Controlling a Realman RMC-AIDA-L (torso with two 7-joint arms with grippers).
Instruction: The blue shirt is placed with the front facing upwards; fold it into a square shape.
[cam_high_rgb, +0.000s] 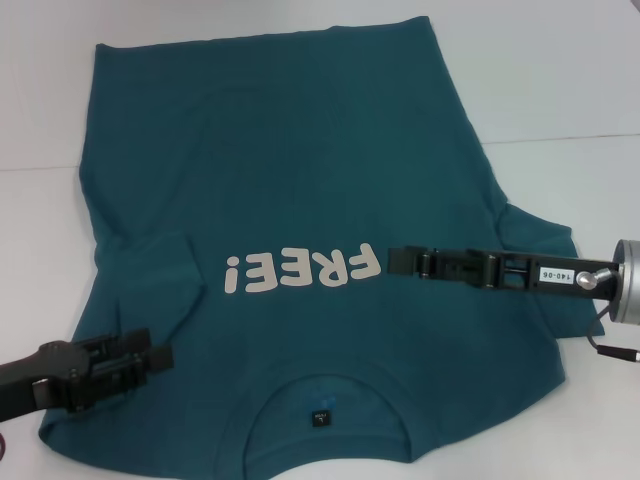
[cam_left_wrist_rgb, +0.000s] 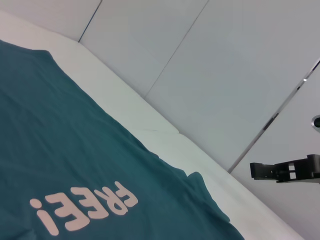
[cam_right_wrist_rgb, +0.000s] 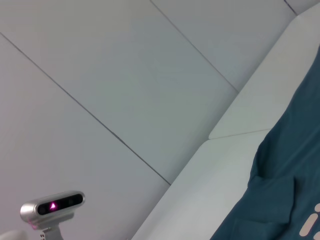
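Right now, shirt: the blue shirt (cam_high_rgb: 300, 190) lies spread front-up on the white table (cam_high_rgb: 560, 90), collar toward the robot, hem at the far side.
Lettering: white "FREE!" (cam_high_rgb: 300, 270) runs across the chest and reads upside down from the head view; it also shows in the left wrist view (cam_left_wrist_rgb: 82, 207).
Neck label: a small black label (cam_high_rgb: 319, 418) sits inside the collar at the near edge.
Sleeves: the sleeve (cam_high_rgb: 150, 275) on the robot's left is folded in over the body of the shirt, while the sleeve (cam_high_rgb: 545, 240) on the robot's right lies spread out toward the table's edge.
Cloth: mostly flat, with soft creases near both sleeves and along the right side.
Left gripper: the left gripper (cam_high_rgb: 160, 355) comes in from the near left and hangs over the shoulder area, just beside the folded sleeve; its fingers are partly open, and it does not touch the cloth.
Right gripper: the right gripper (cam_high_rgb: 392, 261) reaches in from the right, level with the lettering, its tip right at the "F"; whether its fingers are apart or together, I cannot tell, but it does not touch the cloth either. It also shows far off in the left wrist view (cam_left_wrist_rgb: 255, 171).
Right wrist view: shirt edge (cam_right_wrist_rgb: 290, 200) on the table, plus a small camera (cam_right_wrist_rgb: 52, 207) with a pink light off to one side.
Background: pale wall panels (cam_left_wrist_rgb: 225, 75) behind the table.
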